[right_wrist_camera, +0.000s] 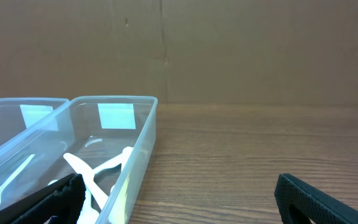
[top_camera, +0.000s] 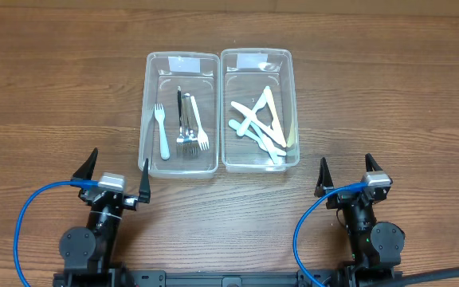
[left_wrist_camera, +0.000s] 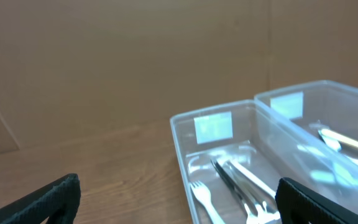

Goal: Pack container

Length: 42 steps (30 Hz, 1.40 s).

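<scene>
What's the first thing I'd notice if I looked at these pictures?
Two clear boxes sit side by side in the middle of the wooden table. The left box holds forks, the right box a jumble of white plastic cutlery. Below them, the left gripper and right gripper stand open and empty.

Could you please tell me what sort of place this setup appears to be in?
Probably a robotics lab test bench, not a kitchen: a bare wooden table, a plain brown board backdrop, and two clear bins of cutlery set in front of cabled robot arms.
</scene>
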Tool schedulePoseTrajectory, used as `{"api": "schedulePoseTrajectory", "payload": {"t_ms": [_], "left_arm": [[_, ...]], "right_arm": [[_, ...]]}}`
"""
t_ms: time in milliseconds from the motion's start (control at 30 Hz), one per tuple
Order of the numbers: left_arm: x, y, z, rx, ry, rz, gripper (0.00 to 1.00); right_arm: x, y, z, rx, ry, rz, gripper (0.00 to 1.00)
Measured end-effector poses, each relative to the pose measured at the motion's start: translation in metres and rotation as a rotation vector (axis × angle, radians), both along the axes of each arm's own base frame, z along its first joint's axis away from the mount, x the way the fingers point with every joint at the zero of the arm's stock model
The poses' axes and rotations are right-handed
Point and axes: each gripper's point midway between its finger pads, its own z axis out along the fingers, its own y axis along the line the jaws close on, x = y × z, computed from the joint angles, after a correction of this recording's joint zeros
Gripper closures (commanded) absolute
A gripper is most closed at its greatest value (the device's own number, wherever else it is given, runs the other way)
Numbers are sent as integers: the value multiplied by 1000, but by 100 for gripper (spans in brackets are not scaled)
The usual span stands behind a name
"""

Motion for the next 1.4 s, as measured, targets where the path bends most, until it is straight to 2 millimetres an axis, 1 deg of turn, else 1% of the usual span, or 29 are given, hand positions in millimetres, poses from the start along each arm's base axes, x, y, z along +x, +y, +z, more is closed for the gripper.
{"api": "schedulePoseTrajectory", "payload": {"t_ms": [133,200,300,433,1400], "left_arm": [[4,13,-13,-108,25,72,0],[4,21,-24,-156,68,125,0],[4,29,-37,-164,111,174,0],[4,31,-37,-163,110,189,0],[4,31,-37,-163,110,190,0]], "right_arm": [[0,0,0,0,0,0,0],[0,0,0,0,0,0,0],[0,0,0,1,1,0,0],[0,0,0,3,1,0,0],[0,0,0,3,0,0,0]]}}
